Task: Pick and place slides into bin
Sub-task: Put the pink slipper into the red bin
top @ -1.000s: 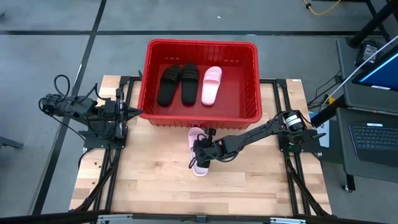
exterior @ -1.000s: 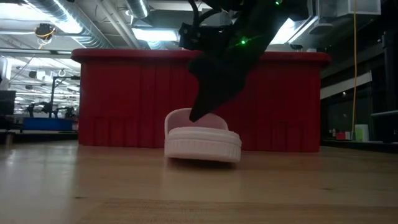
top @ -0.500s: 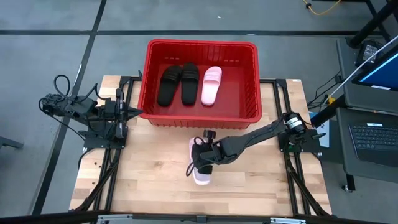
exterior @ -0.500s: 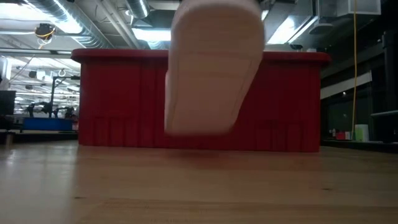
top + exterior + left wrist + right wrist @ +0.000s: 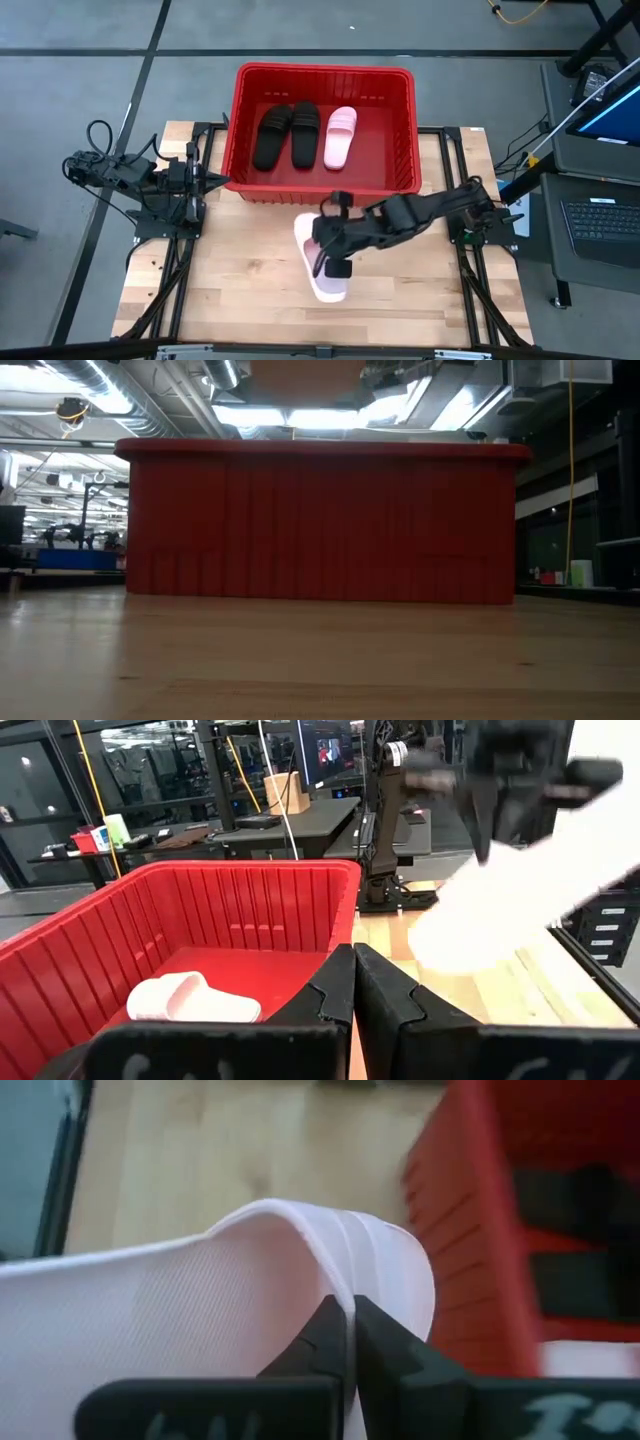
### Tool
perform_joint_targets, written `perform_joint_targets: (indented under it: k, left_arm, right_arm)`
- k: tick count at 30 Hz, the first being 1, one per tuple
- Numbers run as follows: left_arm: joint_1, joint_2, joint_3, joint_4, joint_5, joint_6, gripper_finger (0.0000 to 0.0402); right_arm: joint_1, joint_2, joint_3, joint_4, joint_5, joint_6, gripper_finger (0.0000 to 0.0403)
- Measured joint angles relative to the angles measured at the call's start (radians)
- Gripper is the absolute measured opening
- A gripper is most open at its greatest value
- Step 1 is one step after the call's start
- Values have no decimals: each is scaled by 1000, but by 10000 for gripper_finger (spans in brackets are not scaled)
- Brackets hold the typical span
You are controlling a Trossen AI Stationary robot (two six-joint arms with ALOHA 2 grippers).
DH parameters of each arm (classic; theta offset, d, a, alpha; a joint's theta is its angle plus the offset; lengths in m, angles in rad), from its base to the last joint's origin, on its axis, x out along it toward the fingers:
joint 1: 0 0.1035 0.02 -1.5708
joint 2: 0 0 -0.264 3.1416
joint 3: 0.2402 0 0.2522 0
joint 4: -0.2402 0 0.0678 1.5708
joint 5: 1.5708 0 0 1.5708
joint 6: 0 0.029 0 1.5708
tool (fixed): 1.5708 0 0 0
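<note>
A wooden table point(image 5: 240, 290) fills the lower middle of the high view; the red bin point(image 5: 325, 78) at top centre holds two black slides point(image 5: 287, 134) and one pink slide point(image 5: 340, 136). The right gripper point(image 5: 330, 255), at centre, is clamped on the second pink slide point(image 5: 318, 262). The left gripper point(image 5: 222, 181) waits closed at left.

In the low view the bin's wall point(image 5: 320, 525) spans the middle.

In the right wrist view the fingers point(image 5: 322, 1342) pinch the pink strap point(image 5: 300, 1260).

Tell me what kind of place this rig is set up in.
Most likely a robotics lab or workshop. The low view shows exposed ceiling ducts and strip lights; the left wrist view shows workbenches with a monitor behind the red bin; the high view shows a laptop beside the wooden table.
</note>
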Motion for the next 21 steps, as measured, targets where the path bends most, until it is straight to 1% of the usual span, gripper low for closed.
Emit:
perform_joint_targets:
  k: [2,4,9,18,21]
  left_arm:
    - [0,0,0,0,0,0,2]
    - [0,0,0,0,0,0,2]
    - [0,0,0,0,0,0,2]
    - [0,0,0,0,0,0,2]
    - [0,0,0,0,0,9,2]
  right_arm:
    - [2,-5,47,-27,61,-13,12]
    - [3,-39,23,-23,117,-37,12]
    - [-7,-54,33,-109,218,-42,12]
    - [-67,-54,33,-157,230,-53,12]
    - [-96,-54,33,-220,232,-52,12]
